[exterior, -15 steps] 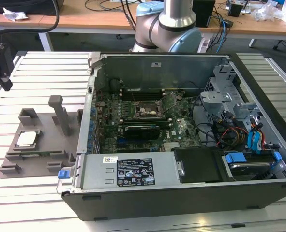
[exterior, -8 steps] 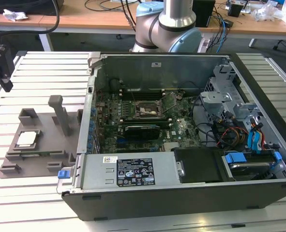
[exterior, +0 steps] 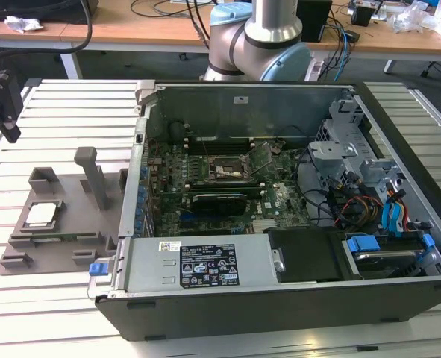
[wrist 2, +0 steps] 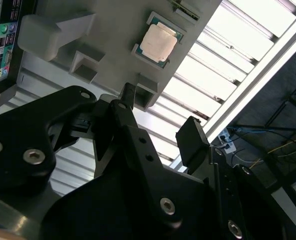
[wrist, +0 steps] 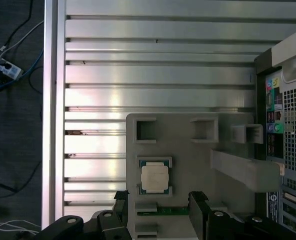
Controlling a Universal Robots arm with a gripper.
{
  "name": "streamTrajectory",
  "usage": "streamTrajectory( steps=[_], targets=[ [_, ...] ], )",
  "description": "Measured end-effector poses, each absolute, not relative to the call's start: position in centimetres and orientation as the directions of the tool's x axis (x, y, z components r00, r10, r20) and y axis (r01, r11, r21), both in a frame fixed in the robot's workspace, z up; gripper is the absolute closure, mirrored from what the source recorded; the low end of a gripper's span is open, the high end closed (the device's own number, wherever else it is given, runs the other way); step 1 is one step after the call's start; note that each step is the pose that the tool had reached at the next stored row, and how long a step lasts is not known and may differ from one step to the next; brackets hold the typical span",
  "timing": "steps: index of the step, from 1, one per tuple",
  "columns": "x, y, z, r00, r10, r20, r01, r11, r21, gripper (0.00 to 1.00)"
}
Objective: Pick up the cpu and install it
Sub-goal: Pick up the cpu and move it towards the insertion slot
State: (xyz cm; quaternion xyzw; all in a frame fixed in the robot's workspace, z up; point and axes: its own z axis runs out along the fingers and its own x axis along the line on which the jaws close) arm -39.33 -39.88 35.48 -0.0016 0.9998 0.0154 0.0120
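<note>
The cpu [wrist: 154,178] is lying untouched in its recess on the grey tray [wrist: 188,150], which is sitting on the slatted surface [wrist: 137,75] beside the open computer case [exterior: 280,298]. The gripper [wrist: 159,207] is hovering clear of the chip, its fingers [wrist: 198,201] spread apart and gripping nothing. Pickup and installation are both remaining, and the motherboard socket [exterior: 224,171] is seemingly sitting empty.

Exterior view high, facing computer case [exterior: 280,313] and grey tray [exterior: 63,240], both wrist views nearer above that tray
</note>
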Motion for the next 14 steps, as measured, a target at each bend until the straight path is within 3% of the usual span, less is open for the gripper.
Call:
streamTrajectory(
  steps=[14],
  targets=[
    [-39.33, -39.89, 34.98, -1.000, -0.003, -0.024, -0.004, 1.000, 0.031, 0.40]
  ],
)
